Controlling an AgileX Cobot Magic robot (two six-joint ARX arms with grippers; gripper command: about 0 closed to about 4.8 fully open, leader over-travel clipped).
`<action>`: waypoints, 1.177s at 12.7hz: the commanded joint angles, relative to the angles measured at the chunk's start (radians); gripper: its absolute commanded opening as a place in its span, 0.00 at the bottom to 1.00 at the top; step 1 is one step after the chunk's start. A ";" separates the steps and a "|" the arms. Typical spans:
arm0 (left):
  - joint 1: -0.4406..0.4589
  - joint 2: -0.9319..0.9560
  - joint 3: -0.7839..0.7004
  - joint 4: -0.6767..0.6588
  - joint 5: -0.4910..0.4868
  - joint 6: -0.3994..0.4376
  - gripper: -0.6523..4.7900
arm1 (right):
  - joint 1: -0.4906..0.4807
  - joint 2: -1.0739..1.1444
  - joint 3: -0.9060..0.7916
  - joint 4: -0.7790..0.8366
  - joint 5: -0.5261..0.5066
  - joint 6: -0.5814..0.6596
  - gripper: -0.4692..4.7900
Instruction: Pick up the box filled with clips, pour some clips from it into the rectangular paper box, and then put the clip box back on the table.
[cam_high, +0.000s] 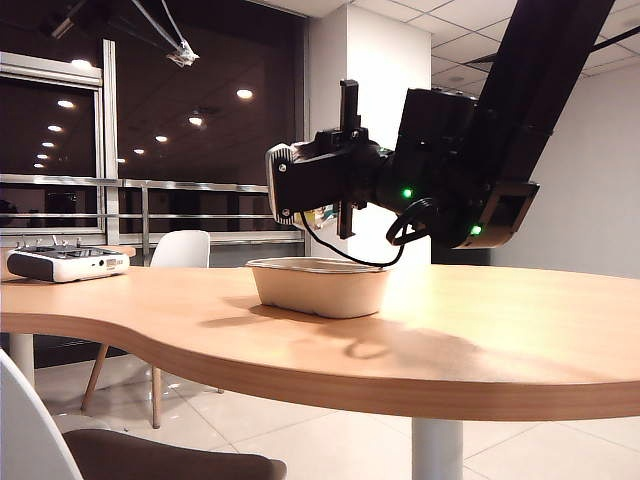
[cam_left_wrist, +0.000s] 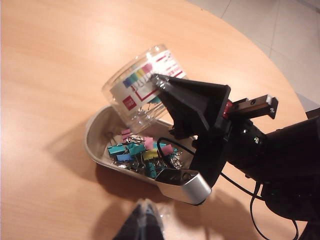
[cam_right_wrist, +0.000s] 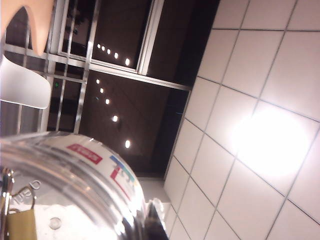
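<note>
Above the rectangular paper box (cam_left_wrist: 97, 131) we hold the box filled with clips (cam_left_wrist: 142, 90) in the right gripper (cam_left_wrist: 172, 102), its jaws clamped on the clear jar and the jar tipped over so that its mouth faces down into the tray. A heap of clips (cam_left_wrist: 140, 152) — teal, yellow and pink — already lies inside the tray, so we judge the pour largely done. Our left gripper (cam_left_wrist: 142, 225) hangs high above the table, its fingers pressed together on nothing.

From the exterior view we see the right gripper (cam_high: 345, 165) poised over the tray (cam_high: 318, 288), which stands on the table (cam_high: 480, 350).

What could go wrong: the jar is smooth and round, so it might slip in the jaws as we turn it upright — a fall onto the tray would scatter clips. Any clips left in the jar could spill past the rim if we swing away before righting it.
</note>
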 joint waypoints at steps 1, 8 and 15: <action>0.000 -0.004 0.002 0.008 0.005 0.001 0.11 | 0.006 -0.010 0.002 0.027 0.005 0.073 0.08; 0.000 -0.004 0.002 0.007 0.005 0.001 0.11 | 0.006 0.021 0.004 0.029 0.018 -0.009 0.08; 0.000 -0.004 0.002 0.007 0.005 0.001 0.11 | 0.001 0.000 0.010 0.026 0.090 0.282 0.08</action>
